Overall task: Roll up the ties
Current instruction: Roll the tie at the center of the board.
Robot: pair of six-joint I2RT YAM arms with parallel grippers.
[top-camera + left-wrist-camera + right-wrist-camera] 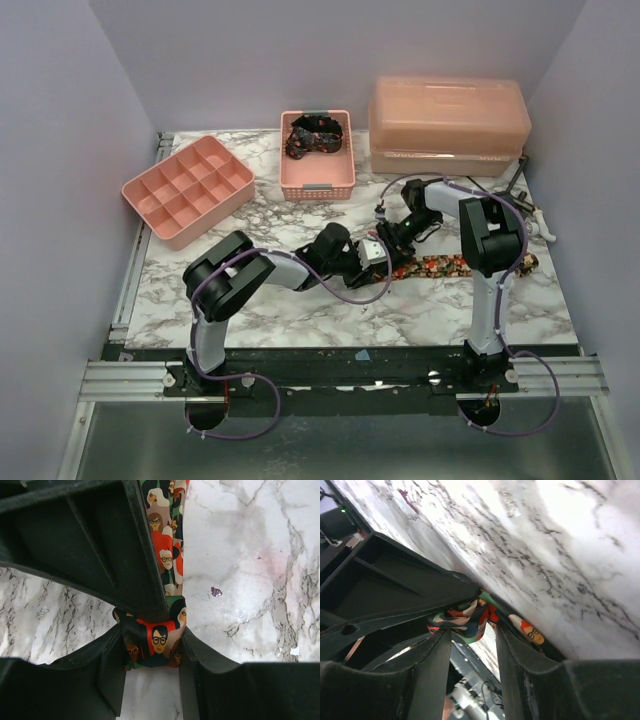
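Both arms are bunched up mid-table over one end of the long dark fabric necktie (440,266), the one with the red, orange and green cartoon-face print. The left gripper (152,647) is still about a third open, pinching the folded-over end. The right gripper (470,630) is jammed in right beside it, jaws opening at the same little fold. The rest of that tie lies flat on the white marble-pattern table (300,310), running off to the right.

My read is that the roll has barely begun, maybe one turn in. Next, one gripper probably has to hold the core while the other brings more length over, keeping it tight and straight.

Further back, the pink plastic slatted basket (318,183) has a mostly black tie (315,135) bundled up inside. The pink plastic divided tray (180,190) on the left has nothing in any compartment. The big pink lidded box (448,125) is closed, so no idea what's in it.
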